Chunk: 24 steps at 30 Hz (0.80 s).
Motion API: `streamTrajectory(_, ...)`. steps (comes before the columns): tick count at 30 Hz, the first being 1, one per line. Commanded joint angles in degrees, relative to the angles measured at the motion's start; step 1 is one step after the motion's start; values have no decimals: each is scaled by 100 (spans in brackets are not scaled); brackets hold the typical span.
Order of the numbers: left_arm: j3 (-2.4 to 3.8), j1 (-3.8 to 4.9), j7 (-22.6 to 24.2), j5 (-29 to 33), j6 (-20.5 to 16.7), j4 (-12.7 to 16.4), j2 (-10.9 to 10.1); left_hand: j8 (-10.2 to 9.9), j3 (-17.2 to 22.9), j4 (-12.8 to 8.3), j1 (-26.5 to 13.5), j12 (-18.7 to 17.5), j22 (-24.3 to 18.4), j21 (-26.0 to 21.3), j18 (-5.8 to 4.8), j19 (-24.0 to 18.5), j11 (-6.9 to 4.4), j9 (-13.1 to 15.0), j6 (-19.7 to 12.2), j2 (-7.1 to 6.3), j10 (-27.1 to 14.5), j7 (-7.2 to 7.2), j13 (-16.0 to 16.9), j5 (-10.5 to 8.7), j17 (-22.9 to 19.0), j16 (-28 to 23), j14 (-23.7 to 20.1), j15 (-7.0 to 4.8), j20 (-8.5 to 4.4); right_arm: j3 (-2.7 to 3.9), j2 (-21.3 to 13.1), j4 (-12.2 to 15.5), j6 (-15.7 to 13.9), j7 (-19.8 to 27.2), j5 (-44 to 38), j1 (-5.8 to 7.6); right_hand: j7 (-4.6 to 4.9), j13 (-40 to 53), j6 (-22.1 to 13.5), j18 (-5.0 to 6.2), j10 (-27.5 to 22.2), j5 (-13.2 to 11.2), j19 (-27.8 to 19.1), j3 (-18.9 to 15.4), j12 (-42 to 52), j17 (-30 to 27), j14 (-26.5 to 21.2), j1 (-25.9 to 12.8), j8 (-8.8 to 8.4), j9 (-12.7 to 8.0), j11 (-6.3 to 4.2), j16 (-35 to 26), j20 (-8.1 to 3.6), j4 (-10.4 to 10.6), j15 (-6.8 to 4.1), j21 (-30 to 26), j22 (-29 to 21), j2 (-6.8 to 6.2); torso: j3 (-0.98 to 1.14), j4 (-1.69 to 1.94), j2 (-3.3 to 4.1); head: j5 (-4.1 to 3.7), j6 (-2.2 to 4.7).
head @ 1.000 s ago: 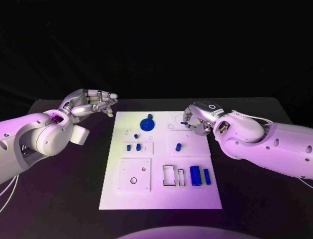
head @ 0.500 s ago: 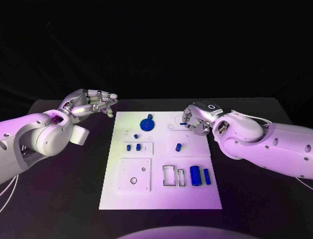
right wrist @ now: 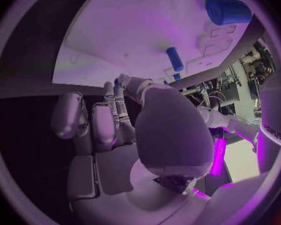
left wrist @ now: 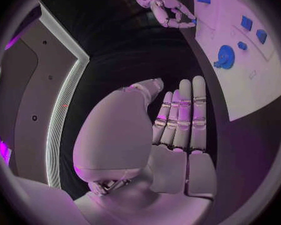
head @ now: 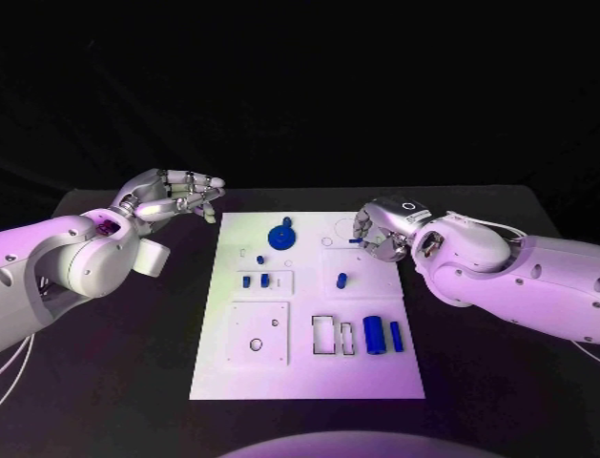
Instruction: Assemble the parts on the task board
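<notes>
Two hands: both silver, jointed, on smooth white arms above a matte black table (head: 134,363).
Task board: flat white rectangular plate (head: 237,377) lying in the middle of the table, long side running away from the robot; shallow square and slot-shaped recesses outlined on its surface.
Left hand: (head: 174,197) hovers off the board's far left corner, over bare table; fingers curled inward toward the thumb, nothing between them. In the left wrist view the fingers (left wrist: 185,116) lie side by side, straight along the palm.
Right hand: (head: 382,229) sits over the board's far right corner, palm turned toward the board; a small blue peg (head: 355,239) shows at its fingertips, pinched there, with the peg held well above the board.
Gear-like part: round blue disc with a raised knob (head: 283,236), lying on the far middle of the board, left of the right hand and apart from it.
Short blue peg: (head: 342,281) stands or lies in the right-centre square; which, cannot tell.
Pair of small blue pieces: (head: 255,281) side by side in the left-centre framed recess.
Large blue cylinder: (head: 376,335) smooth, lying lengthwise near the board's right edge, with a thinner blue cylinder (head: 398,337) just beside it.
Rectangular frames: two thin outlined slots (head: 331,336) left of the large cylinder.
</notes>
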Motion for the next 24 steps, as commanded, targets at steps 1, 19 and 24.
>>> streamTrajectory(1,3,2,27,-12,60,19,1,-29,31,-17,-37,12,-9,-30,77,-34,0,-9,-49,2,-25,87,-8,8,-9,-20,-28,4,14,-3,-18,22,170,-65,-15,-17,3,-13,15,27,50,38,39,15,-29,7,3,5,20,16,2,-19,-17,0,5,33,506,-9,1,-8,1,4,5)
streamTrajectory(19,-28,-8,-170,-253,77,209,31,-25,45,-34,-80,63,-9,-22,83,-8,-13,-3,-37,15,33,75,7,1,-5,-12,27,-8,14,-4,-93,449,-67,-64,7,-45,-18,-37,38,8,140,39,82,16,-41,57,24,3,42,59,-22,13,-29,-23,-13,137,550,-5,-5,8,-10,10,23)
streamTrajectory(24,-40,-18,-321,-570,49,334,60,49,79,-56,-200,223,1,39,90,159,-109,39,106,25,300,-21,54,-5,65,111,264,-100,-50,0,-116,690,-55,-95,15,-16,-18,-39,39,7,144,39,85,15,-43,57,24,2,43,62,-22,14,-30,-24,-14,141,552,-6,-9,6,-15,29,30)
